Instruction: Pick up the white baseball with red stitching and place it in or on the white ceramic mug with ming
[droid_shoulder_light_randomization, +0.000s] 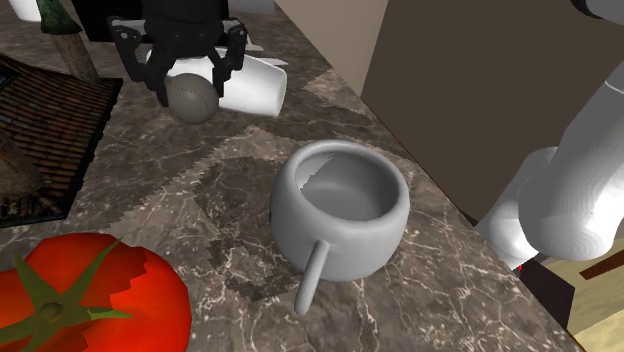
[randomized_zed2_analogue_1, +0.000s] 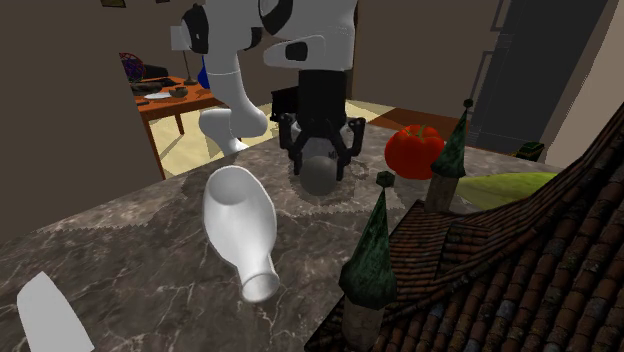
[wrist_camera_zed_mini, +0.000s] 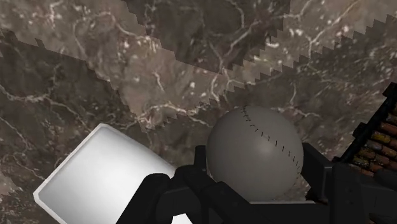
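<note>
Where the fingers (wrist_camera_zed_mini: 318, 175) sit: 1 on each side of the ball, clamped on it at its widest part so it cannot roll out.
Ball (droid_shoulder_light_randomization: 192, 100): grey with dark stitching, upper left of the shoulder view, low at the counter (droid_shoulder_light_randomization: 200, 210); lifted or not, cannot tell.
Vase (droid_shoulder_light_randomization: 255, 88): white, lying on its side just beside the ball, crowding 1 finger.
Mug (droid_shoulder_light_randomization: 340, 205): upright, mouth open, frame centre, well apart from the ball; the next move is probably a lift and carry over its rim.

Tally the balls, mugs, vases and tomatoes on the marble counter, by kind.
grey ball: 1
mug: 1
vase: 1
tomato: 1
Total: 4
</note>
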